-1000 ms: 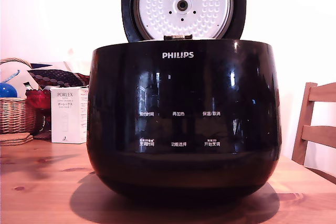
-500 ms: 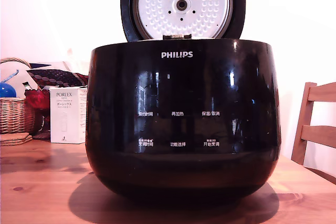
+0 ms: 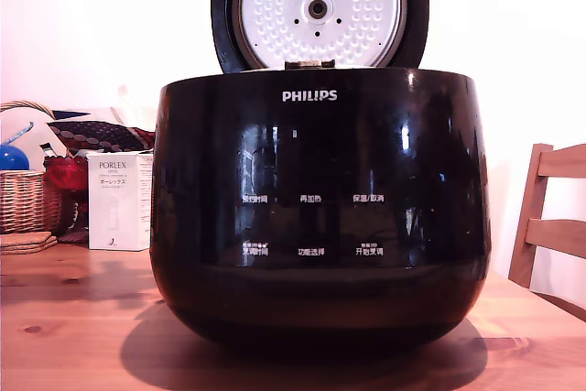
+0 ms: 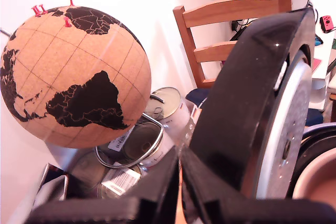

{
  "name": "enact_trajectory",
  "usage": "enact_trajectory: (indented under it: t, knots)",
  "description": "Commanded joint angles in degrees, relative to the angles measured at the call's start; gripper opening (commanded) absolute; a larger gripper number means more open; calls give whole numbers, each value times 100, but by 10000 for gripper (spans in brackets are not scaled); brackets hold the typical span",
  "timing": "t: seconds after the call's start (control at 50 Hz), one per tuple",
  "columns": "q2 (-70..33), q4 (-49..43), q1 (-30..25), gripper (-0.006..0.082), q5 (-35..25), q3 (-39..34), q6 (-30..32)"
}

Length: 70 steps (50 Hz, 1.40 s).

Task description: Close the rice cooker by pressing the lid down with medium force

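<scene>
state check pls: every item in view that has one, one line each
lid: open, standing upright, dimpled underside facing the exterior camera
rice cooker: pot uncovered, upright on the table
gripper: shut, fingers together beside the lid's black outer shell
tins: standing upright behind the cooker
cork globe: red pins stuck on top

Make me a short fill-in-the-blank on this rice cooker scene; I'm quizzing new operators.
1. The lid of the rice cooker stands ____.
2. The white logo on the cooker's front reads ____.
3. In the wrist view, red pins stick in a cork ____.
4. In the exterior view, the white box stands on the cooker's ____ side.

Answers: open; PHILIPS; globe; left
</scene>
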<state>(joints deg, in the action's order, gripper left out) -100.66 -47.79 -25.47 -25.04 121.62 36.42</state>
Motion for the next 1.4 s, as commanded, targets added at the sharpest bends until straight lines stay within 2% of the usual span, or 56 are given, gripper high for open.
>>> enact_trajectory:
  t: [0.0,0.94,1.38]
  knots:
    - [-173,63,-68,-22,-2,28,31]
    - [-542,236,-133,-22,166,28,138]
    - [-461,-240,-133,-22,31,28,131]
